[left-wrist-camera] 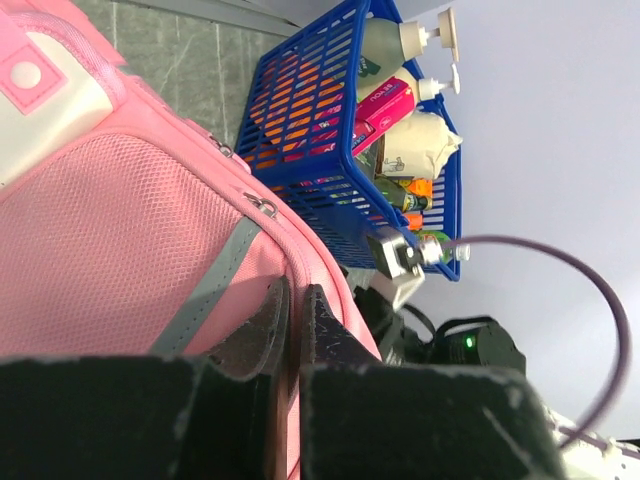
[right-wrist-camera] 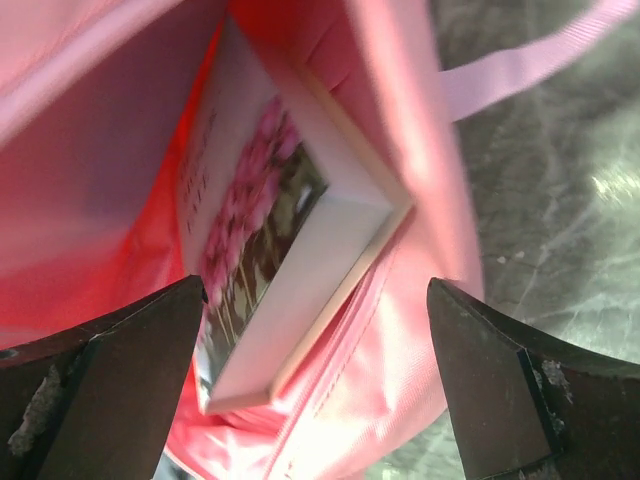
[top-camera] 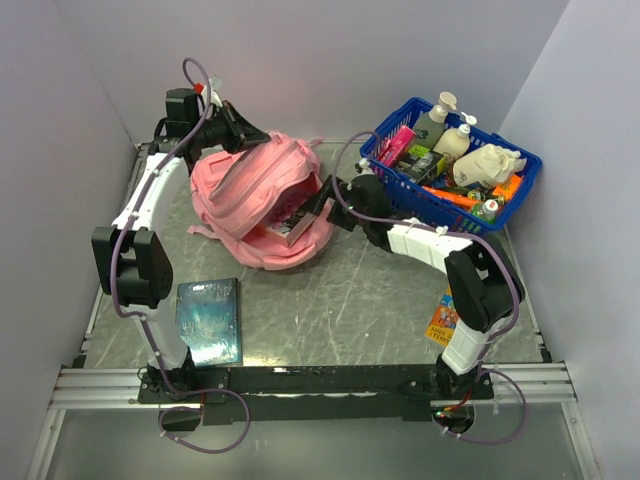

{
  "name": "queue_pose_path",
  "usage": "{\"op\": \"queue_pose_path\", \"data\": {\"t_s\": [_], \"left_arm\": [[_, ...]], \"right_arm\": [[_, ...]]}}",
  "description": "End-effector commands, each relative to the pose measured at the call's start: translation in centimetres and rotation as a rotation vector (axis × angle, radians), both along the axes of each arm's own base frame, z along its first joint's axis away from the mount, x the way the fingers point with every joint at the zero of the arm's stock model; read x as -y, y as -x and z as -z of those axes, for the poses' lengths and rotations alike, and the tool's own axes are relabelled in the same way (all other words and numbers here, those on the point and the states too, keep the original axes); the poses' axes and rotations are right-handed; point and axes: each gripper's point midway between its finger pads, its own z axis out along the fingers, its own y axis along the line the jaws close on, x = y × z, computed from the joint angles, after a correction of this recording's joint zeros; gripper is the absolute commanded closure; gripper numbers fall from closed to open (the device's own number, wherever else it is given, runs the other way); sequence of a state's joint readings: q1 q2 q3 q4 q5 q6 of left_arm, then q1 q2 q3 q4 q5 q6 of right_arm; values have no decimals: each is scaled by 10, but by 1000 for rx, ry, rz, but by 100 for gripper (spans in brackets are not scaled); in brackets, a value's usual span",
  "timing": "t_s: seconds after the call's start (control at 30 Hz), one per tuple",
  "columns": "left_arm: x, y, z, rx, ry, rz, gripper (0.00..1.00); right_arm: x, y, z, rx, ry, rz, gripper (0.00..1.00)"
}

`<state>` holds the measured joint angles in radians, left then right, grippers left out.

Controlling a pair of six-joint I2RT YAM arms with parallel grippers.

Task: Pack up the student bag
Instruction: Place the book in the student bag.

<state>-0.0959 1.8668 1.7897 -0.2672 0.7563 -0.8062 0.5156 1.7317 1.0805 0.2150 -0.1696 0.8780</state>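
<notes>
On the table [top-camera: 400,300], toward its far left corner, the bag [top-camera: 235,185] lay on its side with its mouth facing the right edge, so things could slide in. The left gripper [left-wrist-camera: 296,300] had its jaws pinching the bag's upper rim, apparently to keep the mouth open. The right gripper [right-wrist-camera: 315,330] hung at the mouth, jaws spread wide, with a book [right-wrist-camera: 290,250] lodged inside beyond them

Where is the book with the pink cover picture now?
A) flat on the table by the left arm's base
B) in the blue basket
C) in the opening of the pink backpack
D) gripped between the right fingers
C: the book lies in the mouth of the student bag, and the right fingers stand open on both sides of it, not touching.
</notes>
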Motion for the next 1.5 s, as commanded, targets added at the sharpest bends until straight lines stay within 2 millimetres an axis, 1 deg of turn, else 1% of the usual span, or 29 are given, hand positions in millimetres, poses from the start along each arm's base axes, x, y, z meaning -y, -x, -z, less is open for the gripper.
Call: {"op": "queue_pose_path", "data": {"t_s": [0.0, 0.1, 0.13, 0.2, 0.4, 0.47, 0.5, 0.53, 0.57, 0.6, 0.67, 0.7, 0.8, 0.87, 0.9, 0.93, 0.97, 1.0, 1.03, 1.07, 1.1, 1.17, 1.2, 1.23, 1.27, 1.3, 1.37, 1.4, 1.47], "left_arm": [[8, 29, -99, 271, 65, 62, 99], [10, 30, -97, 275, 56, 72, 99], [10, 30, -97, 278, 52, 73, 99], [12, 30, -95, 275, 50, 77, 99], [18, 30, -97, 282, 53, 90, 99], [22, 32, -100, 282, 61, 102, 99], [24, 34, -103, 288, 64, 108, 99], [26, 37, -106, 296, 67, 116, 99], [31, 40, -109, 303, 69, 129, 99], [33, 43, -113, 311, 72, 136, 99], [40, 50, -118, 320, 81, 156, 99], [41, 51, -120, 324, 85, 162, 99], [42, 57, -125, 325, 100, 165, 99], [41, 56, -124, 329, 89, 159, 99], [40, 55, -123, 330, 83, 158, 99], [38, 53, -120, 337, 68, 154, 99], [36, 51, -118, 334, 56, 145, 99], [33, 48, -115, 334, 45, 139, 99], [31, 46, -112, 335, 37, 139, 99], [25, 42, -109, 333, 32, 128, 99], [23, 40, -107, 333, 26, 123, 99], [16, 35, -100, 344, -1, 121, 99], [14, 33, -94, 331, -15, 117, 99], [13, 31, -91, 343, -30, 119, 99], [11, 30, -85, 337, -38, 116, 99], [10, 29, -80, 339, -53, 113, 99], [9, 27, -70, 326, -66, 110, 99], [9, 28, -66, 325, -73, 113, 99], [8, 27, -57, 318, -82, 111, 99]], "right_arm": [[-36, 20, -38, 208, 97, -202, 5], [-45, 30, -31, 227, 115, -263, 25], [-48, 33, -29, 233, 115, -290, 47], [-55, 39, -23, 227, 117, -323, 52], [-82, 51, -13, 226, 97, -409, 41], [-94, 47, -18, 250, 56, -425, 36], [-101, 39, -14, 252, 47, -425, 34], [-109, 32, -21, 277, 5, -418, 32], [-116, 27, -9, 262, -12, -429, 33], [-127, 21, -24, 304, -51, -441, 33], [-141, 9, -35, 357, -108, -423, 31], [-145, -1, -48, 389, -126, -393, 31], [-146, -23, -59, 393, -151, -298, 27], [-151, -19, -66, 383, -166, -329, 23], [-151, -14, -65, 387, -142, -359, 0], [-151, -6, -65, 386, -133, -388, 0], [-146, 3, -79, 411, -137, -406, 0], [-137, 11, -62, 370, -102, -417, 0], [-129, 13, -56, 373, -48, -413, 0], [-120, 18, -65, 375, -25, -411, 0], [-106, 22, -51, 342, 3, -405, 0], [-92, 31, -63, 323, -81, -383, 0], [-77, 35, -48, 264, -128, -390, 0], [-76, 37, -67, 309, -220, -425, 0], [-72, 55, -63, 288, -265, -518, 0], [-61, 52, -70, 307, -303, -500, 0], [-46, 53, -82, 305, -247, -462, 0], [-33, 34, -75, 352, -78, -386, 0], [-16, 37, -63, 249, 54, -352, 0]]}}
